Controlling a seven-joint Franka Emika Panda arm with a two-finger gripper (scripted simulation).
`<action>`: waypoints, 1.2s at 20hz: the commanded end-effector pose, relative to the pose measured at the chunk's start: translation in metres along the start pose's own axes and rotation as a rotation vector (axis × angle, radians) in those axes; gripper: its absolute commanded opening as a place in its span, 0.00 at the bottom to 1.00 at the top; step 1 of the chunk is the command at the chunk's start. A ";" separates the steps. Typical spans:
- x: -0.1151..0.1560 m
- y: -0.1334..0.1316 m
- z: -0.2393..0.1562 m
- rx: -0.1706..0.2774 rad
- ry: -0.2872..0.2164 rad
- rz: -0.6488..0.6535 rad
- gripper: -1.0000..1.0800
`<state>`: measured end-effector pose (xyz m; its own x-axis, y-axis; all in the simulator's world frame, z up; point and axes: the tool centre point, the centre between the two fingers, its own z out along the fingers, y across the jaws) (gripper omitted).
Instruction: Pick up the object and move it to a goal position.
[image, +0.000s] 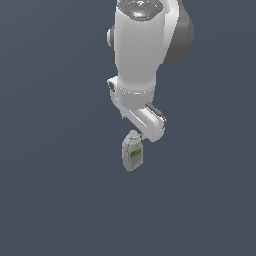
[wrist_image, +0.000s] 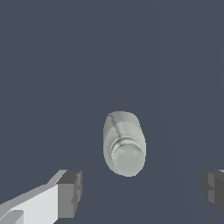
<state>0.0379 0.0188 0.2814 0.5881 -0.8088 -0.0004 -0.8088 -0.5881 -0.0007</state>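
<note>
The object (image: 132, 154) is a small pale bottle with a green-and-white label, standing upright on the dark grey ground just below the arm's white hand (image: 146, 121). In the wrist view I look down on the object's (wrist_image: 124, 144) round cap and shoulders. My gripper (wrist_image: 142, 192) is open, with its two dark fingertips (wrist_image: 70, 192) spread wide. The bottle lies between the fingers' lines but a little ahead of them, touching neither. In the exterior view the fingers are partly hidden behind the hand.
The plain dark grey ground (image: 55, 190) stretches all around the bottle. The arm's bulky white links (image: 140, 45) rise above the hand at the top of the exterior view.
</note>
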 end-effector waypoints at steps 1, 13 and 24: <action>0.001 -0.001 0.001 -0.001 0.000 0.014 0.96; 0.000 0.000 0.028 -0.001 0.000 0.015 0.96; 0.001 -0.001 0.051 -0.001 0.000 0.016 0.00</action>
<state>0.0395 0.0192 0.2316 0.5754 -0.8179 0.0007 -0.8179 -0.5754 -0.0011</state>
